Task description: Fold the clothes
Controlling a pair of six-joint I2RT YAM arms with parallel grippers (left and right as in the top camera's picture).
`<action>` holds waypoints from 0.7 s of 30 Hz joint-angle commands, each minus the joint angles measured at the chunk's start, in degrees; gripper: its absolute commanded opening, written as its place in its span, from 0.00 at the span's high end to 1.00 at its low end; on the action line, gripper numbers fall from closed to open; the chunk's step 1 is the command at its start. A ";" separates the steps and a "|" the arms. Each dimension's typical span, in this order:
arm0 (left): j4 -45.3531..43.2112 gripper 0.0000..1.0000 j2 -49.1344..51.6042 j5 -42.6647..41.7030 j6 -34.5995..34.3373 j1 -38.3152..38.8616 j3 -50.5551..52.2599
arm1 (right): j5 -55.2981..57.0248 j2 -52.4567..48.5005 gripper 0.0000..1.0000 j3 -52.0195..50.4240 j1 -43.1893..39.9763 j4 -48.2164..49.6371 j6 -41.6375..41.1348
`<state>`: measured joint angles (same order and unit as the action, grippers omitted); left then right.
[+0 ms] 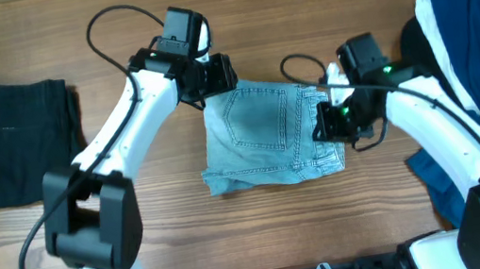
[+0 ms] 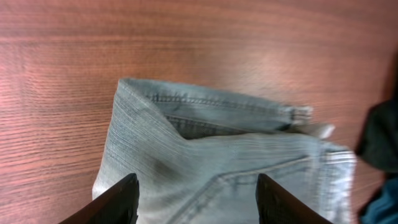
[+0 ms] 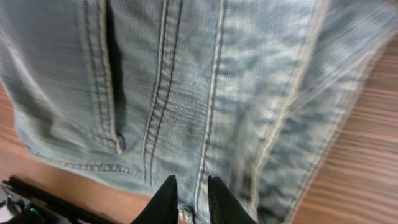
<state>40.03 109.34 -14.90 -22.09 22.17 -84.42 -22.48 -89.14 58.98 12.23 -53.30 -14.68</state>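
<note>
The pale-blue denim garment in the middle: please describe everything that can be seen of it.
The pale-blue denim garment lies roughly folded and flat on the wooden table, between the two arms. It looks like faded denim with pale double stitching. A stitched pocket faces up. Its lower left corner sticks out unevenly in the overhead view. The right hand pinches its right edge. The left hand is open over its upper left corner; whether it touches the cloth cannot be judged.
</note>
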 commanded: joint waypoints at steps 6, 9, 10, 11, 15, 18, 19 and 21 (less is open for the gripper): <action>2.12 0.37 12.92 4.76 2.38 -0.04 -1.05 | 2.34 -2.25 0.82 -17.70 1.42 18.69 -8.31; 6.03 0.40 14.19 8.46 2.16 -0.94 -1.05 | 6.62 -5.14 0.82 -19.19 1.27 24.17 -10.78; 10.58 0.41 14.21 8.55 0.26 -2.40 -1.05 | 8.76 -7.34 0.79 -19.15 0.76 28.92 -10.80; 13.14 0.41 14.21 8.31 -3.19 -3.06 -1.05 | 10.25 -8.24 0.79 -18.97 0.20 31.12 -10.82; 24.35 0.37 14.21 0.37 -11.82 -4.20 -1.05 | 15.39 -9.27 0.76 -15.39 -4.33 38.51 -8.24; 27.32 0.37 12.83 -9.88 -11.85 -4.20 -1.05 | 11.91 -9.11 0.75 -3.78 -6.21 30.99 -2.03; 27.34 0.37 11.80 -11.26 -11.85 -4.37 -1.09 | 12.02 -9.07 0.75 0.31 -6.21 26.38 -1.53; 27.02 0.37 9.09 -11.30 -11.82 -4.90 -1.11 | 11.89 -8.46 0.75 6.82 -6.19 17.94 -1.14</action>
<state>67.09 121.93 -20.40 -32.18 18.13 -85.89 -14.02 -98.19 55.64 5.89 -28.56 -19.59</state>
